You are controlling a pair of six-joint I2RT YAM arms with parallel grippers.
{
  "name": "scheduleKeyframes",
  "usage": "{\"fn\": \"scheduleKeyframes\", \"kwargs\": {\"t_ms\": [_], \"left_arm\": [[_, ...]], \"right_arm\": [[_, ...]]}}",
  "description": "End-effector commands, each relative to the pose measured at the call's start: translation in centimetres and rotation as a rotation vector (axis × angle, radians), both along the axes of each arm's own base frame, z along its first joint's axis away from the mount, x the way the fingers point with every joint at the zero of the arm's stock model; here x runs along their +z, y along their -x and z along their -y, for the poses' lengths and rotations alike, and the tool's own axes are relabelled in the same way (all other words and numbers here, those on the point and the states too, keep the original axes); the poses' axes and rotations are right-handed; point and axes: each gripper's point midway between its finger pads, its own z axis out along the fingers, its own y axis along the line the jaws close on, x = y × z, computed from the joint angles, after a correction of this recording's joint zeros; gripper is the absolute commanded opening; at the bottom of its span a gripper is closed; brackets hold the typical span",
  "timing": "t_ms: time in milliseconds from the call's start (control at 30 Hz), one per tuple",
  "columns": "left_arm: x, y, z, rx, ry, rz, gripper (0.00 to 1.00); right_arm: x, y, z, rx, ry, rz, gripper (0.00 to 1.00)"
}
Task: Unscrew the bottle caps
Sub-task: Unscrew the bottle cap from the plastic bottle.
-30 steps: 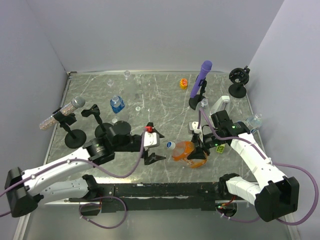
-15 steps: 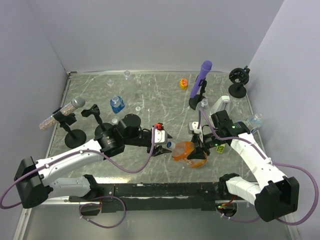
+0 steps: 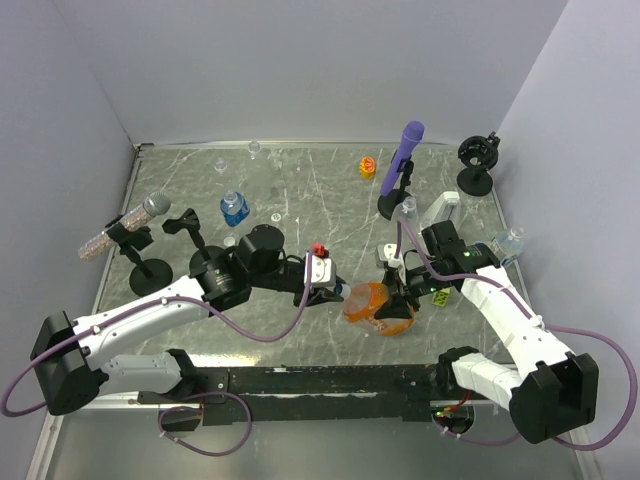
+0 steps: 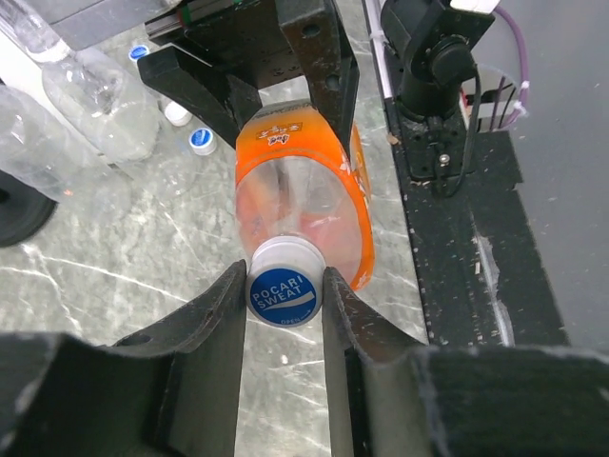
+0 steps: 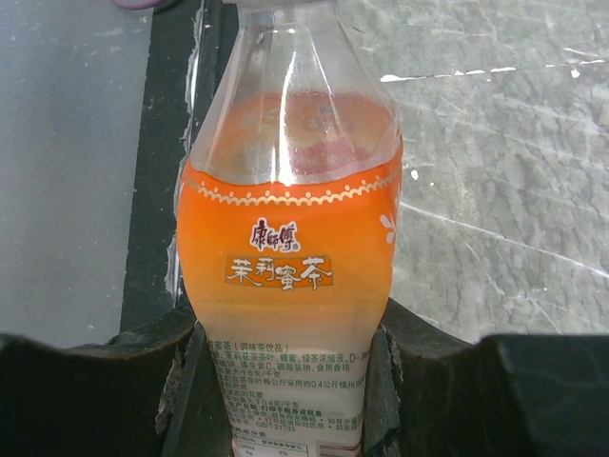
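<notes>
The orange bottle point(image 3: 368, 303) is held tilted in the air over the table's front part, its neck pointing left. My left gripper point(image 3: 330, 288) is shut on its bottle cap point(image 4: 283, 293), a white cap with a blue top. One black finger point(image 4: 221, 324) presses each side of the cap. My right gripper point(image 3: 400, 300) is shut on the bottle's body point(image 5: 290, 238), its fingers point(image 5: 423, 352) clamped on the lower part of the label. The cap sits on the neck.
A blue-label bottle point(image 3: 234, 208) stands at the back left and a clear bottle point(image 3: 508, 243) lies at the right edge. A purple stick point(image 3: 405, 150) on a stand, black stands point(image 3: 150, 270) and loose caps point(image 4: 201, 141) lie around.
My left arm has swung right to the orange bottle's neck and its jaws have closed on the cap. The right gripper and the bottle have stayed put.
</notes>
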Motion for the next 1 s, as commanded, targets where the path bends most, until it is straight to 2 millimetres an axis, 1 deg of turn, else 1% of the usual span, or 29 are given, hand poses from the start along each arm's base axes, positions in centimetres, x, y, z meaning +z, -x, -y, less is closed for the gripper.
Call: {"fn": "scheduleKeyframes", "kwargs": {"t_ms": [0, 67, 133, 200, 267, 333, 400, 467, 567, 600, 800, 967], "left_arm": [[2.2, 0.6, 0.3, 0.007, 0.047, -0.115, 0.01], [2.8, 1.1, 0.6, 0.049, 0.061, -0.269, 0.01], [3.1, 0.7, 0.9, 0.196, 0.037, -0.534, 0.01], [2.2, 1.0, 1.1, 0.279, -0.050, -0.745, 0.01], [1.4, 2.3, 1.8, 0.284, -0.108, -0.933, 0.01], [1.3, 3.2, 2.4, 0.314, -0.114, -1.058, 0.01], [1.3, 3.4, 2.8, 0.369, -0.118, -1.074, 0.01], [1.1, 2.9, 2.8, 0.445, -0.141, -1.060, 0.01], [1.5, 1.5, 2.3, 0.540, -0.142, -1.024, 0.01], [1.2, 1.0, 2.1, 0.580, -0.148, -1.014, 0.01], [1.7, -0.1, 1.5, 0.679, -0.120, -1.021, 0.01], [2.3, 0.0, 1.2, 0.687, -0.086, -1.050, 0.03]], "right_arm": [[0.8, -0.1, -0.6, 0.033, -0.050, 0.048, 0.20], [0.8, -0.1, -0.6, 0.033, -0.048, 0.048, 0.20], [0.9, -0.1, -0.6, 0.034, -0.050, 0.051, 0.20], [0.9, -0.2, -0.6, 0.033, -0.049, 0.051, 0.20], [0.8, -0.2, -0.6, 0.034, -0.049, 0.048, 0.20], [0.7, -0.1, -0.6, 0.034, -0.047, 0.044, 0.20], [0.7, -0.1, -0.6, 0.034, -0.045, 0.043, 0.20], [0.6, -0.2, -0.6, 0.032, -0.044, 0.042, 0.20], [0.6, -0.3, -0.6, 0.030, -0.041, 0.041, 0.20], [0.5, -0.2, -0.6, 0.030, -0.040, 0.038, 0.20], [0.5, -0.3, -0.6, 0.028, -0.037, 0.038, 0.20], [0.5, -0.3, -0.6, 0.030, -0.039, 0.040, 0.20]]}}
